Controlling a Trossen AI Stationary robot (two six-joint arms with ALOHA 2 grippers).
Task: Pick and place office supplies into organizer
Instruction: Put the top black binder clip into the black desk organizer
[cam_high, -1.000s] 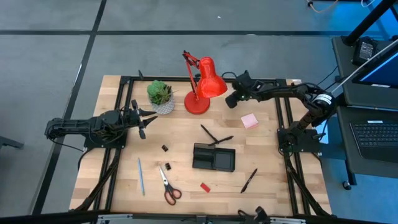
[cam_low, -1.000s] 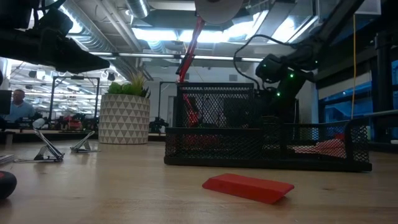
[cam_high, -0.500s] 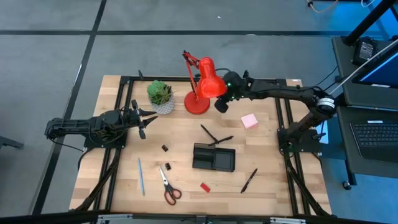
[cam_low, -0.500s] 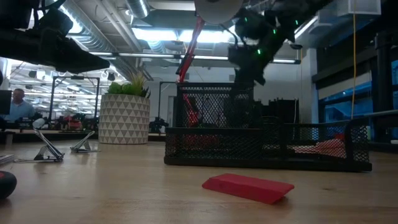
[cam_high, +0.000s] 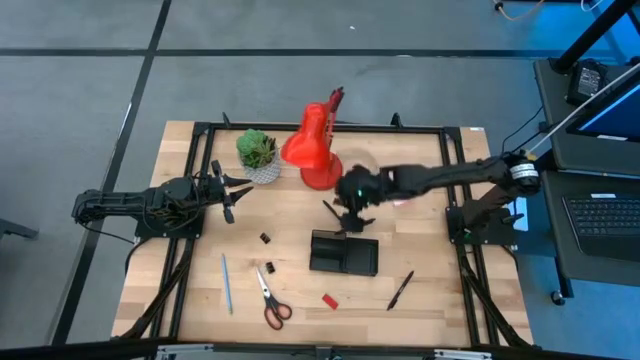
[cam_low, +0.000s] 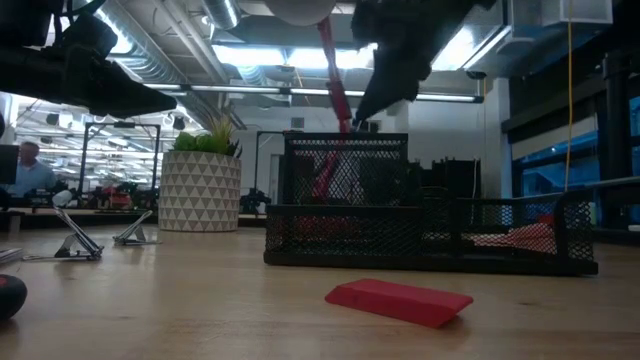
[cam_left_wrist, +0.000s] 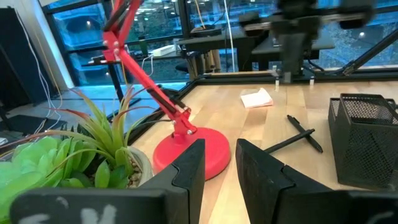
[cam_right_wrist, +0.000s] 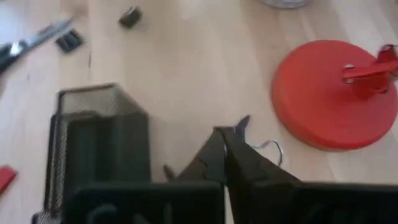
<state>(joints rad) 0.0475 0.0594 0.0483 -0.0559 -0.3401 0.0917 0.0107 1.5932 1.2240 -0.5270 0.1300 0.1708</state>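
**Right now: R arm over the crossed pens, lamp too close**

Right now I've got the right gripper (cam_high: 352, 207) hanging over the middle of the desk (cam_high: 290, 230), just above the two black pens (cam_high: 347, 222) that lie crossed beside the organizer's (cam_high: 344, 253) far edge. Wrist cam shows its fingers (cam_right_wrist: 225, 149) pressed together to a narrow point, nothing held. Left gripper (cam_high: 222, 190) waits at the desk's left side near the potted plant (cam_high: 258, 150), fingers a narrow gap apart, empty.

Organizer looks empty to me; nothing placed yet. Other supplies lie apart on the desk: scissors (cam_high: 268, 297), blue pen (cam_high: 226, 283), red block (cam_high: 329, 300), clips (cam_high: 266, 238), another black pen (cam_high: 400, 290). Sticky pad is hidden by the arm from above.

Risks as I see them:
- Fingers need to open before descent, else they'd just push the pens.
- Pens overlap, so grabbing one may drag or flick the other, maybe vs. the mesh wall.
- Lamp (cam_high: 315, 145) base is near; arm swing could clip it.
- Thin pen, flat on wood: easy to pinch off-centre & let it pivot.
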